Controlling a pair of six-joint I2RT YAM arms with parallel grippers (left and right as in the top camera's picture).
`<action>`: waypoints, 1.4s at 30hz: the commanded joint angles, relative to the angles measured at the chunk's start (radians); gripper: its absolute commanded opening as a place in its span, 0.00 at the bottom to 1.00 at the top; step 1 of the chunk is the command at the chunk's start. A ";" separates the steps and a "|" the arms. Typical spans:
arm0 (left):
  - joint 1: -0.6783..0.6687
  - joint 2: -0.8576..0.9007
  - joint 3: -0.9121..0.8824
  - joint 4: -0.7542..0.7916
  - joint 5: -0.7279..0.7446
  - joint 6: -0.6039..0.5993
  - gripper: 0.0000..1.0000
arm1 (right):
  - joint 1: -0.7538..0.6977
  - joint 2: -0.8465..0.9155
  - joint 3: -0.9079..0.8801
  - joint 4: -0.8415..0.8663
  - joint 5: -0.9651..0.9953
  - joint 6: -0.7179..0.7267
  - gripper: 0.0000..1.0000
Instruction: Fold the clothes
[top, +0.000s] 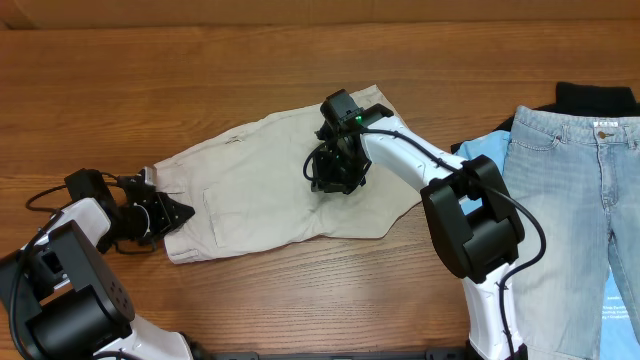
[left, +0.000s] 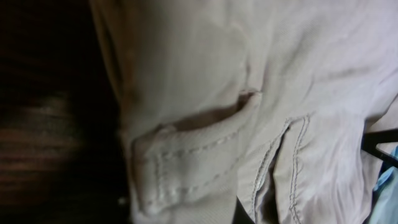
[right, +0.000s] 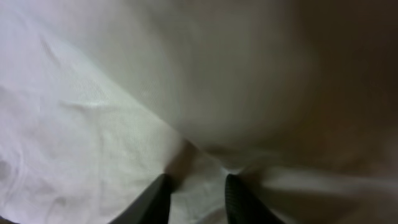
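The pale beige trousers (top: 250, 190) lie spread flat on the wooden table, waistband to the left, legs to the upper right. My left gripper (top: 180, 212) sits at the waistband edge with its fingers closed to a point on the cloth. The left wrist view is filled with the waistband and a belt loop (left: 186, 168), and the fingers are mostly hidden there. My right gripper (top: 335, 175) is down on the middle of the trousers. In the right wrist view its fingers (right: 196, 202) are part open at a raised fold of the beige cloth (right: 93, 93).
Light blue denim jeans (top: 580, 220) lie at the right side of the table, over a sky-blue top (top: 480, 150) and a black garment (top: 595, 98). Bare wood (top: 300, 300) runs along the front edge.
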 joint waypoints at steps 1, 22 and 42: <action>-0.022 0.072 -0.056 -0.037 -0.132 -0.050 0.04 | 0.006 0.019 0.003 0.002 -0.002 -0.001 0.26; -0.104 0.071 1.127 -0.969 -0.462 -0.129 0.04 | -0.229 -0.185 0.244 -0.256 0.006 -0.082 0.19; -0.774 0.074 0.910 -0.824 -0.617 -0.458 0.04 | -0.419 -0.185 0.243 -0.300 0.003 -0.085 0.25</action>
